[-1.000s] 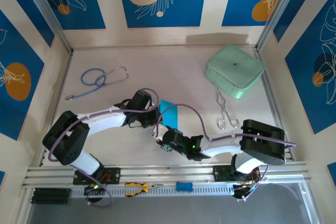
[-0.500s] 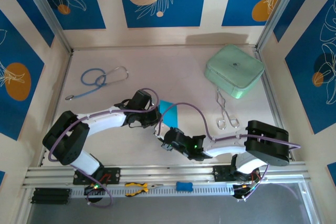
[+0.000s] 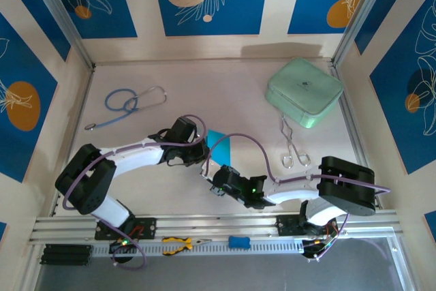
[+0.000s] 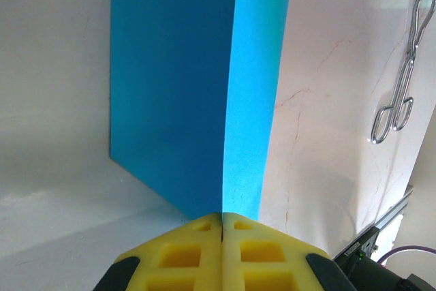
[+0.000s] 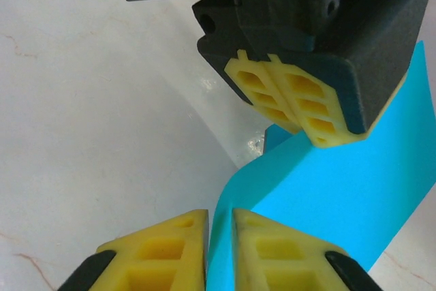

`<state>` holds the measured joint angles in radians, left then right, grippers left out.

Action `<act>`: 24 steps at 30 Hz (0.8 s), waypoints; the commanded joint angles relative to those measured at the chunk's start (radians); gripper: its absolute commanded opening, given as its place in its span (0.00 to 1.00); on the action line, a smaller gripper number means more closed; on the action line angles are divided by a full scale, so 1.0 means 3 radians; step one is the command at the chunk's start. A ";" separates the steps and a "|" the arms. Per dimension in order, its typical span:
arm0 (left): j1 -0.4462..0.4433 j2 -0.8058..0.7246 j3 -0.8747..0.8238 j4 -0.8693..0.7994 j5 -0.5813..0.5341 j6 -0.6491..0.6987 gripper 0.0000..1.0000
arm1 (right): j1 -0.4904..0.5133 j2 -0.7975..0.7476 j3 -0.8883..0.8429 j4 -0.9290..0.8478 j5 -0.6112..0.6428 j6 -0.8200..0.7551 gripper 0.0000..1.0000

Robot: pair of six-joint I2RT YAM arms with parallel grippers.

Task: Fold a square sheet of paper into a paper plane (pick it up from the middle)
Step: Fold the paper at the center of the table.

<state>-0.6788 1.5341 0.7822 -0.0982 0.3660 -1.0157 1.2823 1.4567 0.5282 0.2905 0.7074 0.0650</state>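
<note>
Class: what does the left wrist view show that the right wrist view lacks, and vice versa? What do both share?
Left wrist's own: metal tongs lying on the table. Right wrist's own: the right gripper, a narrow gap between its fingers where the square sheet of paper runs in. Shared: that sheet, with the left gripper shut on it.

White left arm point(image 3: 129, 155) and right arm point(image 3: 294, 186) meet at a thin cyan-blue square sheet of paper point(image 3: 219, 149)
Mint-green rounded case point(image 3: 304, 92) back right, blue-tubed stethoscope point(image 3: 128, 104) back left
</note>
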 commanded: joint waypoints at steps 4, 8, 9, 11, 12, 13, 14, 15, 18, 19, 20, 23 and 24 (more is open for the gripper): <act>0.0039 -0.0129 0.0025 -0.0153 -0.0059 0.0085 0.11 | -0.0067 -0.0102 -0.0002 -0.0058 -0.0051 0.0163 0.09; 0.0060 -0.0303 -0.0005 -0.0202 -0.0178 0.0185 0.29 | -0.0183 -0.0234 -0.0052 -0.0074 -0.0473 0.0344 0.05; 0.0071 -0.0369 -0.0008 -0.0271 -0.0241 0.0217 0.35 | -0.0248 -0.0290 -0.0076 -0.0073 -0.0696 0.0413 0.05; 0.0102 -0.0505 -0.0005 -0.0383 -0.0357 0.0289 0.39 | -0.0392 -0.0383 -0.0084 -0.0111 -0.1167 0.0555 0.05; 0.0123 -0.0567 -0.0005 -0.0440 -0.0412 0.0311 0.42 | -0.0462 -0.0409 -0.0081 -0.0130 -0.1361 0.0620 0.05; 0.0148 -0.0631 -0.0012 -0.0500 -0.0458 0.0335 0.44 | -0.0551 -0.0435 -0.0075 -0.0153 -0.1623 0.0692 0.05; 0.0180 -0.0686 -0.0010 -0.0545 -0.0485 0.0364 0.45 | -0.0653 -0.0455 -0.0060 -0.0196 -0.1882 0.0773 0.05; 0.0205 -0.0744 -0.0015 -0.0575 -0.0497 0.0387 0.46 | -0.0735 -0.0457 -0.0039 -0.0238 -0.2079 0.0848 0.05; 0.0286 -0.0851 -0.0029 -0.0601 -0.0491 0.0439 0.46 | -0.0988 -0.0465 -0.0004 -0.0270 -0.2714 0.1020 0.05; 0.0313 -0.0869 -0.0029 -0.0589 -0.0462 0.0459 0.46 | -0.1046 -0.0462 0.0015 -0.0305 -0.2832 0.1072 0.05; 0.0341 -0.0870 -0.0020 -0.0569 -0.0423 0.0482 0.45 | -0.1115 -0.0447 0.0041 -0.0341 -0.2987 0.1100 0.05; 0.0380 -0.0828 0.0024 -0.0484 -0.0326 0.0563 0.40 | -0.1288 -0.0377 0.0095 -0.0410 -0.3347 0.1188 0.04; 0.0384 -0.0797 0.0046 -0.0447 -0.0294 0.0591 0.38 | -0.1325 -0.0356 0.0103 -0.0400 -0.3426 0.1206 0.04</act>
<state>-0.5766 1.2854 0.7807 -0.2295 0.2539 -0.8825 0.9100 1.3357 0.5224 0.1974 -0.1238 0.3729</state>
